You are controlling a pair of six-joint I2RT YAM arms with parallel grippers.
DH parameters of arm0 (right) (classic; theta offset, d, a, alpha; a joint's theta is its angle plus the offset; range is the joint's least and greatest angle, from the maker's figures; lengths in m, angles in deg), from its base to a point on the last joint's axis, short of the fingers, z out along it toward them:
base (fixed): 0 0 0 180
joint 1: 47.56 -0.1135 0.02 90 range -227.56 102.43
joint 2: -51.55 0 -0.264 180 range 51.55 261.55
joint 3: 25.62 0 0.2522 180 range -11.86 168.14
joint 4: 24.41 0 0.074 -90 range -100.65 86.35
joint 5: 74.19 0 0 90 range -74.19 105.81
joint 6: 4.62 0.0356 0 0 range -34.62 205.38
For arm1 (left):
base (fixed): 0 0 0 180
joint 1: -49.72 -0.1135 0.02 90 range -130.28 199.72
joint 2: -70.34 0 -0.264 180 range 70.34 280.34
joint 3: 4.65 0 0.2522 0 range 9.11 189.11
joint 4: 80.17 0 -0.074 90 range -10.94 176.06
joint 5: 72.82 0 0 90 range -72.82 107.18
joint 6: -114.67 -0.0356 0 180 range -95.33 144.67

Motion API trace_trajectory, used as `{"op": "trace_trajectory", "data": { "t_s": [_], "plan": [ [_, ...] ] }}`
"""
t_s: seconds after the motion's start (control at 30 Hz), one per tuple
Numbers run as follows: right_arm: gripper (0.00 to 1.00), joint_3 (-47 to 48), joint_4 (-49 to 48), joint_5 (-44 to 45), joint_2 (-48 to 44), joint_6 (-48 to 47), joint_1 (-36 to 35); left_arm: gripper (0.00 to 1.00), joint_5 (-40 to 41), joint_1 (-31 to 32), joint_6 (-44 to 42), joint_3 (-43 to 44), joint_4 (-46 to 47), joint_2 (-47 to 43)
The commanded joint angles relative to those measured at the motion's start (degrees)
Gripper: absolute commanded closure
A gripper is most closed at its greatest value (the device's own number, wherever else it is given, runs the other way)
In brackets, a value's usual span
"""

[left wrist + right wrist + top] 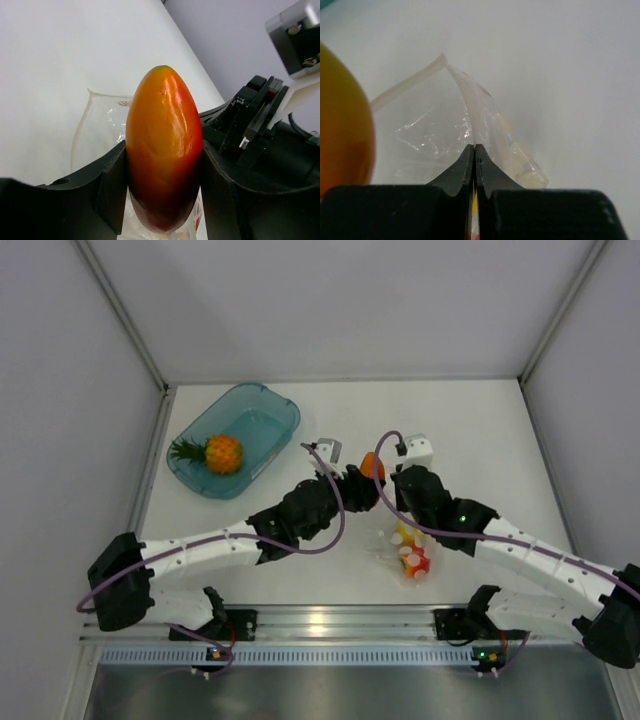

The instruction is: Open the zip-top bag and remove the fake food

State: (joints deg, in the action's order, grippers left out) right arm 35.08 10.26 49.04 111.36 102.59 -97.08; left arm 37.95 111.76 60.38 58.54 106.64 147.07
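We are looking at a white table (480, 430), and we are taking the bag (395, 543) as our landmark. It is lying near the front edge of the table, a little right of the middle.

The left arm (200, 550) is reaching toward the bag from its left side. The right arm (530, 550) is coming in from its right side and bending over it.

A teal tray (285, 412) is sitting well apart from the bag, far to its left and toward the back of the table.

The bag is clear and crinkly. In the right wrist view the pale strip along its edge is bending at a corner above the fingers.

A pineapple (222, 453) is lying on its side inside the tray, well apart from the bag, with its green leaves pointing away from the bag.

A red-orange fruit (162, 125) is hanging near the bag, on its far side and outside it. The left gripper (162, 167) is pinching this fruit, with one finger pressing on each side of it.

The right gripper (475, 152) is pressing its jaws together on the edge of the bag, and a thin line of yellow and red is showing between them.

Some small pieces (412, 558), yellow and red, are lying inside the bag.
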Motion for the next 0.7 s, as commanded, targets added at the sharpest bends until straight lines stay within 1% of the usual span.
{"op": "trace_trajectory", "data": {
  "t_s": [0.0, 0.1, 0.13, 0.2, 0.23, 0.33, 0.37, 0.43, 0.47, 0.5, 0.53, 0.6, 0.63, 0.67],
  "plan": [
    [1.0, 2.4, -3.1, 3.2, 0.8, 3.0, -0.8, 1.0, 4.7, 0.3, 0.7, -1.9, 3.3, -5.0],
    [1.0, 2.6, -2.4, 5.5, 1.4, 5.7, -0.5, 1.0, 8.5, -0.6, -0.5, -0.8, -1.7, -7.6],
    [1.0, 2.5, -2.5, 5.6, 1.2, 5.9, -0.3, 1.0, 10.6, -1.0, -0.6, -0.3, -5.9, -8.5],
    [1.0, 2.2, -2.7, 5.9, 0.5, 6.8, -0.4, 1.0, 11.9, -3.8, -0.5, 0.9, -9.8, -9.2],
    [1.0, 2.0, -2.6, 5.8, 0.3, 6.9, -0.3, 1.0, 12.0, -6.7, -0.5, 1.5, -13.1, -9.6],
    [1.0, 1.7, -2.7, 5.3, -1.0, 6.9, -0.3, 1.0, 11.7, -12.3, -1.2, 3.9, -17.3, -9.3],
    [1.0, 1.8, -2.5, 4.5, -1.4, 6.9, -0.3, 1.0, 11.6, -16.2, -1.9, 5.7, -19.8, -8.8],
    [1.0, 1.7, -2.4, 3.9, -2.6, 6.9, -0.3, 1.0, 11.5, -20.5, -2.7, 7.3, -20.4, -6.4],
    [1.0, 1.6, -2.4, 3.7, -3.0, 6.8, -0.3, 1.0, 9.7, -24.9, -3.2, 8.7, -22.1, -5.5],
    [1.0, 1.5, -2.4, 3.4, -3.8, 6.5, -0.2, 1.0, 8.9, -27.4, -3.3, 9.4, -22.9, -4.5],
    [1.0, 1.6, -2.2, 3.2, -4.2, 6.3, -0.3, 1.0, 8.1, -31.6, -3.7, 10.0, -23.0, -2.3],
    [1.0, 1.5, -2.1, 3.1, -4.7, 5.8, -0.3, 1.0, 5.6, -35.1, -3.9, 12.0, -23.0, 0.3],
    [1.0, 1.6, -1.8, 3.1, -5.0, 5.6, -0.4, 1.0, 4.8, -38.3, -3.9, 12.8, -23.0, 3.0],
    [1.0, 1.6, -1.5, 3.0, -5.0, 5.6, -0.3, 1.0, 4.3, -39.7, -4.1, 14.6, -23.0, 4.6]
  ]
}}
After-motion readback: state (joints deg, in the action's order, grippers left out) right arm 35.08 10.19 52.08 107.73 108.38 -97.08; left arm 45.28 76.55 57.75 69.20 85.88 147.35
